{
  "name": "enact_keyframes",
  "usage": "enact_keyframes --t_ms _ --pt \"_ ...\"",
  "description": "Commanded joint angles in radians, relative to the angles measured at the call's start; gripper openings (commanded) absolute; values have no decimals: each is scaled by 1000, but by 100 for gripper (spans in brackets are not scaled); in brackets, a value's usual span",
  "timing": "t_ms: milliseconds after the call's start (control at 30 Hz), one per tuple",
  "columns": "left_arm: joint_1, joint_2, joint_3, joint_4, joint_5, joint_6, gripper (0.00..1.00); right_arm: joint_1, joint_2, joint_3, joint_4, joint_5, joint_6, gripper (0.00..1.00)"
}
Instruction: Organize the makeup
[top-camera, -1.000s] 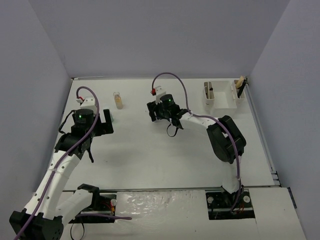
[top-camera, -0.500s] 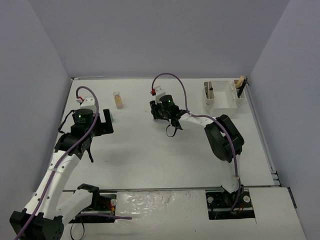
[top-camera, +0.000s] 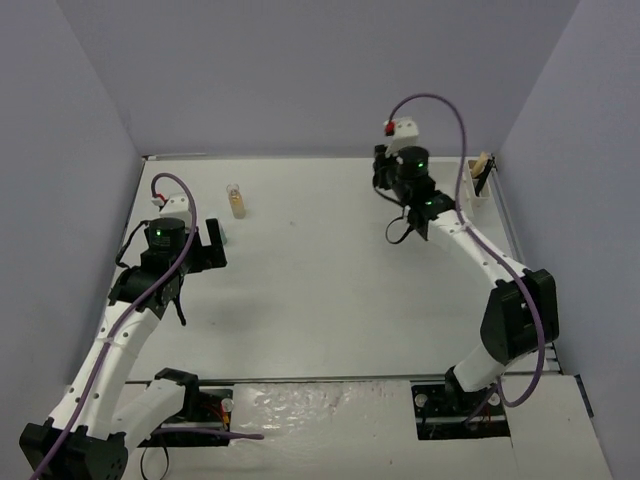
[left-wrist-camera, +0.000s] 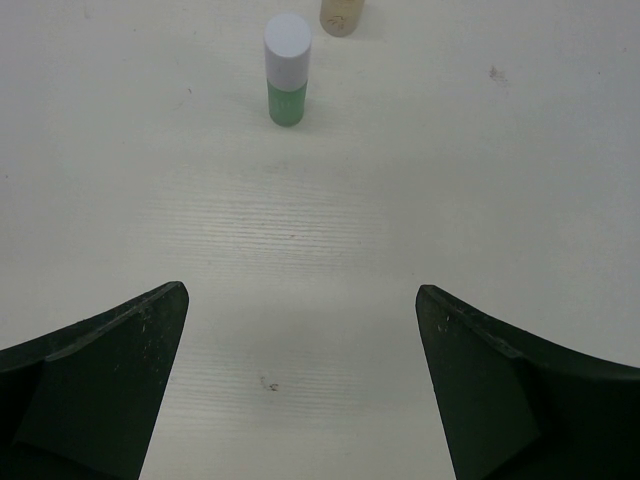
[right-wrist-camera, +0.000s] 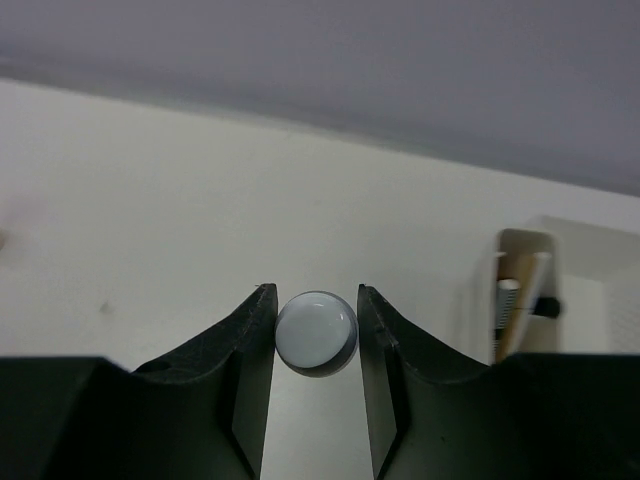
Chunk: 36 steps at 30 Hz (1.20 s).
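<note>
White surface (top-camera: 320, 290), lilac walls (top-camera: 300, 70). Toward the far-left corner, green bottle (left-wrist-camera: 287, 70) and amber bottle (left-wrist-camera: 341, 12) upright ahead of wide-apart left jaws. Near the far-right corner, right jaws clamped on a grey-capped bottle (right-wrist-camera: 316, 333) beside the compartmented box (right-wrist-camera: 524, 238).

On my right wrist cam, the small bottle (right-wrist-camera: 316, 332) pinched in my right gripper (right-wrist-camera: 316, 300) shows only its round cap end, with the body hidden behind it. From above, that gripper covers it completely, plus part of the white box (top-camera: 472, 198). On the left wrist cam, the amber bottle (left-wrist-camera: 342, 14) is chopped off by the top edge.
</note>
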Motion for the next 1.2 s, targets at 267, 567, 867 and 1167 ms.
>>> enact_keyframes --t_ms 267,567,867,1167 --pt "10 -12 15 35 15 -11 97 -388 41 185 -7 -31 71 0" --pt "10 -8 15 40 29 -13 97 -430 233 270 0 -52 46 0" --pt "12 2 15 40 30 -11 97 -445 362 281 68 -91 24 0" --pt "12 14 14 41 32 -11 97 -453 437 305 140 -105 8 0"
